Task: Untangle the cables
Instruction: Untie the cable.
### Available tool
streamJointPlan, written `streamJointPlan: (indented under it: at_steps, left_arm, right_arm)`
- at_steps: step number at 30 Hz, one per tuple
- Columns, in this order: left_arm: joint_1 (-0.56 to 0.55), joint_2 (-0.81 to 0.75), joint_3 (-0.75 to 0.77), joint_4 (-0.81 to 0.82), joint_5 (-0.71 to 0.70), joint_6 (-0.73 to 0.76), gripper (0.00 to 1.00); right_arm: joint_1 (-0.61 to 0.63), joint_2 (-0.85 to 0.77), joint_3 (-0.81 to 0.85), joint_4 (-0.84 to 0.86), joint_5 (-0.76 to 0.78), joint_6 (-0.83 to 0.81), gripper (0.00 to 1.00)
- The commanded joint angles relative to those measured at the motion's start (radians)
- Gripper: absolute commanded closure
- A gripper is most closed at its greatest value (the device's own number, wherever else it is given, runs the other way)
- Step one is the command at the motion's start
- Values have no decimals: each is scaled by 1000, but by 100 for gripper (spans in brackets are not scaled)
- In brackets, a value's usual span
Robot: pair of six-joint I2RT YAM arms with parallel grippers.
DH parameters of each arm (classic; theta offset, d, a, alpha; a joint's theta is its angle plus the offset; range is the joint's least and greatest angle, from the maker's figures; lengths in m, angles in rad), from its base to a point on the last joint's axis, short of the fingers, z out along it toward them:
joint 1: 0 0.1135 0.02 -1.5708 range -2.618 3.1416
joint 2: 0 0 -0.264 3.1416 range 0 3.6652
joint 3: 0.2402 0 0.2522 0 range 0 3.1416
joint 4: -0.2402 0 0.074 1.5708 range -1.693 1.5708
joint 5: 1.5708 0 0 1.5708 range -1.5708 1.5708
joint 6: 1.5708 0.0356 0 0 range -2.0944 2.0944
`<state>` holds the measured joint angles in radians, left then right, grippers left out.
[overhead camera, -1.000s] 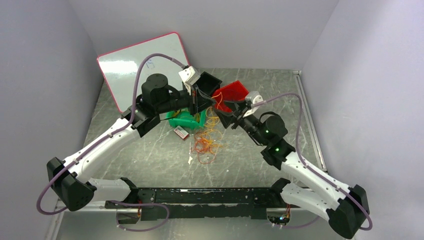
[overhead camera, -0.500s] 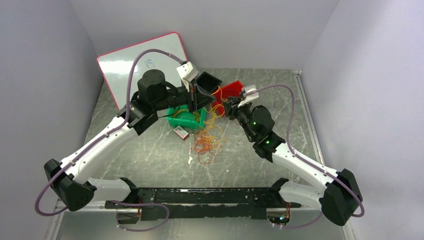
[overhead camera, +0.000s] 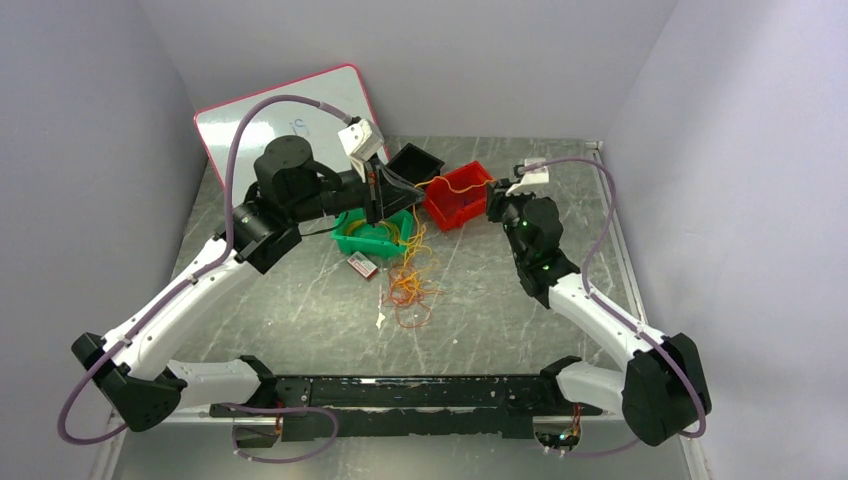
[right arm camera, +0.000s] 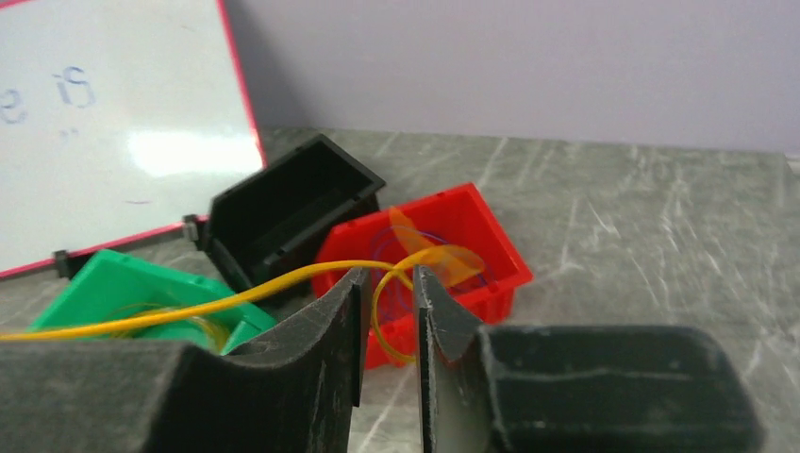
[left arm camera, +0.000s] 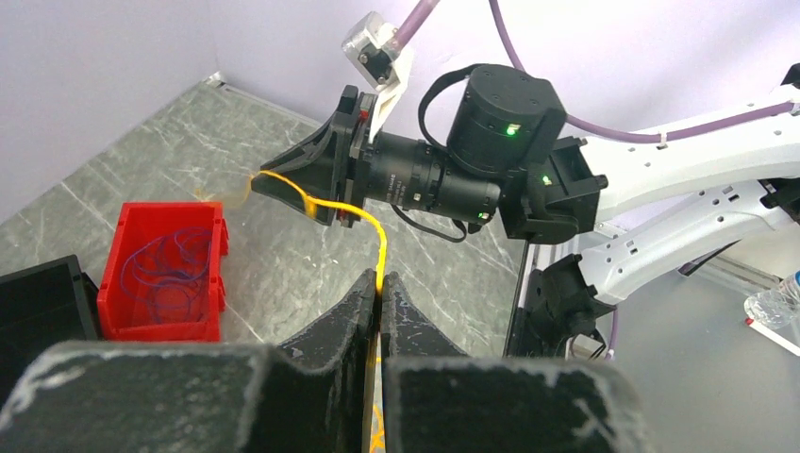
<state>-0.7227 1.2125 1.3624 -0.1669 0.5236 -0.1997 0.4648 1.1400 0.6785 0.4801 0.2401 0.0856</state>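
The cables (overhead camera: 410, 285) lie as a tangle of yellow, orange and red loops on the table, in front of the green bin (overhead camera: 372, 240). One yellow cable (left arm camera: 325, 203) rises out of the tangle. My left gripper (left arm camera: 380, 283) is shut on it, above the green bin (right arm camera: 118, 283). From there the yellow cable (overhead camera: 455, 186) spans the red bin (overhead camera: 452, 207) to my right gripper (overhead camera: 492, 203). My right gripper (right arm camera: 387, 283) is open by a narrow gap, and a loop of the yellow cable (right arm camera: 274, 286) hangs between its fingers, not pinched.
A black bin (overhead camera: 412, 160) stands behind the green one, and a whiteboard (overhead camera: 270, 125) leans on the back left wall. A small red and white item (overhead camera: 361, 265) lies left of the tangle. The red bin (left arm camera: 118, 283) holds thin blue loops.
My right arm swung right and back toward the red bin's far side while its jaws narrowed. My left arm drew slightly left, and the yellow cable now stretches between both grippers.
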Motion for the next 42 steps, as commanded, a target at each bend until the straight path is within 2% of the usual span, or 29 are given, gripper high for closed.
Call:
streamJointPlan:
  at_steps: [1,12,16,21,25,29,31,34,38,42]
  left_arm:
    - [-6,-20,40,-16,1,7,93]
    - [-4,-13,72,-24,3,8,93]
    - [-5,-13,87,-24,-13,5,93]
    - [-4,-4,113,-33,-61,0,93]
    - [-4,-1,126,-37,-92,-1,93]
    - [-3,-1,133,-33,-122,-2,93]
    - [-3,-1,138,-31,-128,-1,93]
    - [-4,3,142,-33,-137,3,93]
    - [-4,5,146,-39,-134,4,93]
    - [-4,2,152,-29,-123,1,93]
  right_arm:
    - [-60,21,-42,4,-14,35,73]
    - [-150,102,-145,32,-27,142,73]
    - [-172,113,-214,65,-84,188,67]
    - [-175,51,-295,89,-151,240,57]
    - [-175,-96,-330,35,-185,250,53]
    - [-172,-307,-366,35,-414,240,51]
    - [-171,-398,-399,109,-599,221,50]
    - [-150,-488,-411,175,-739,246,50]
    - [-127,-525,-358,177,-864,233,50]
    - [-80,-468,-296,149,-921,159,50]
